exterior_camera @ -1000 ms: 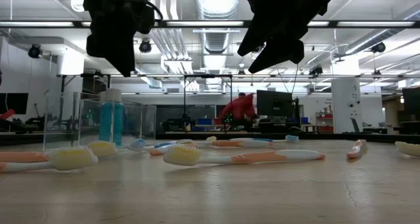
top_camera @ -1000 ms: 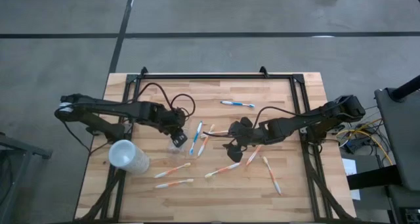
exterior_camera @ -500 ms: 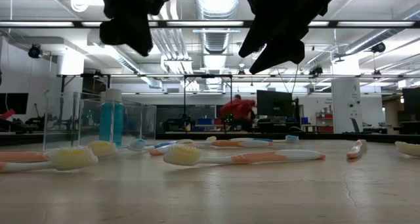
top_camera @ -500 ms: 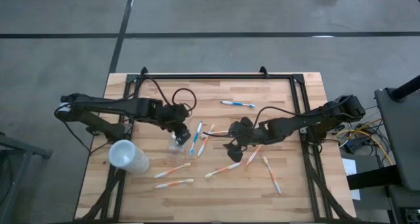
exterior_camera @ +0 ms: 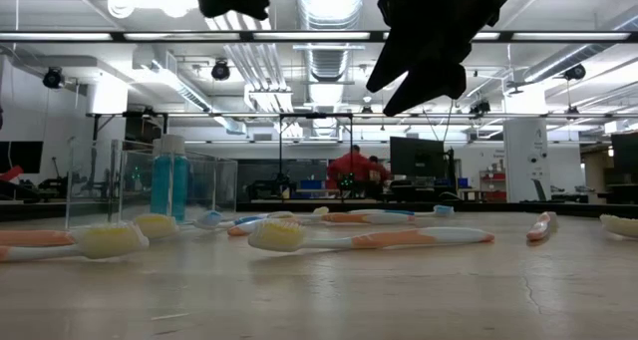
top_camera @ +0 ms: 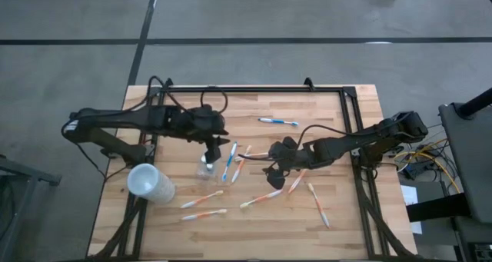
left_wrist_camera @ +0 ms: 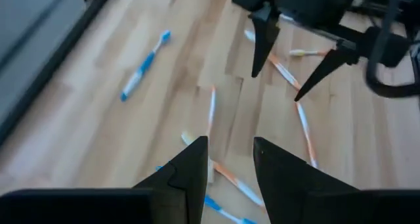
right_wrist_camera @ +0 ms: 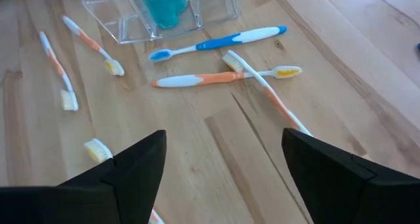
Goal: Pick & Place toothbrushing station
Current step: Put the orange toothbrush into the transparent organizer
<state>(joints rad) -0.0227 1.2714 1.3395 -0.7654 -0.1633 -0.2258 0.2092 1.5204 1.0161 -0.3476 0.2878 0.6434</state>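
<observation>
Clear tumbler (top_camera: 205, 168) stands upright near table (top_camera: 338, 223) centre-left, blue toothpaste tube (right_wrist_camera: 163, 2) standing inside it, cap up per low view. So tube looks already placed; brushes not. Judged step: between picks, next brush to be chosen.

Brushes all lie flat on the table, none in the tumbler. Blue brush (top_camera: 230, 160) sits just beside the tumbler, long axis running near-to-far across the table, slightly tilted; which end its head is at is too small to tell in high view. Orange brush (top_camera: 241, 167) lies beside it, roughly parallel. In right wrist view these 2 lie near each other with a 3rd orange brush (right_wrist_camera: 270, 100) crossing over the orange one, bristle end touching it. Lone blue brush (top_camera: 277, 122) lies well apart toward the far edge, long axis left-right. 2 orange ones (top_camera: 203, 206) near front, left-right, slightly slanted.

Left pincer (left_wrist_camera: 226, 161) hangs above the table just beyond the tumbler, jaws partly apart, holding nothing. Right pincer (right_wrist_camera: 223, 159) hovers over the crossed brushes, jaws wide open, empty.

Next move calls for: right pincer dropping onto a brush handle with jaws set across its long axis, top crossing brush probably easiest 1st, then tipping it upright for the tumbler. Frosted cup (top_camera: 150, 182) near left front, not involved.
</observation>
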